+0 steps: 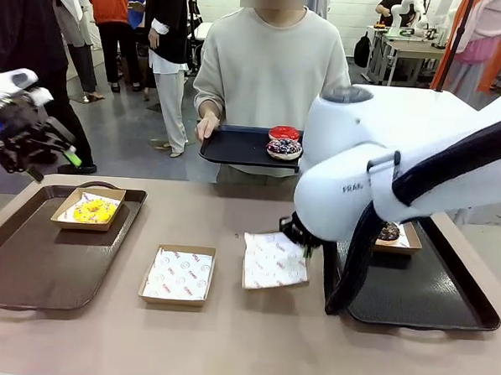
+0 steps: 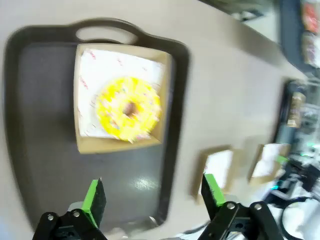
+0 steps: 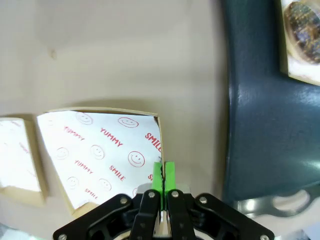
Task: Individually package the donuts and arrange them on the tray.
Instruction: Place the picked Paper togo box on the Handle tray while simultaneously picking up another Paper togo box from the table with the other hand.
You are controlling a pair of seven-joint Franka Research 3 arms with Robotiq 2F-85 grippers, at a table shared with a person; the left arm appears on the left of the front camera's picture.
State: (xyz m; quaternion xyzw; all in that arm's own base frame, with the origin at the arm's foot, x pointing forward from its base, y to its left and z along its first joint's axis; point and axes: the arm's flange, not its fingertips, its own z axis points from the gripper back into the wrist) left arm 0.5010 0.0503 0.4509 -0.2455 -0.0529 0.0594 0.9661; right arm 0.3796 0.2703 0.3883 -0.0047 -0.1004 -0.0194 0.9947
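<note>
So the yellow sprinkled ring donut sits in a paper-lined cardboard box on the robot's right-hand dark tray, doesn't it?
No: the yellow sprinkled ring donut sits in its paper-lined cardboard box on the robot's left-hand dark tray; the front view shows it.

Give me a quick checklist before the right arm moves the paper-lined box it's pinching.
1. Right gripper shut on the rim of the paper-lined box: ok.
2. That box empty, liner in place: ok.
3. Left gripper open, raised above the yellow-iced donut boxed on the left tray: ok.
4. Bare floor on the right tray beside the boxed dark donut: ok.
5. Second lined box apart from the gripped one: ok.
6. Red donut and sprinkled donut on the person's tray within reach: cannot tell.
</note>
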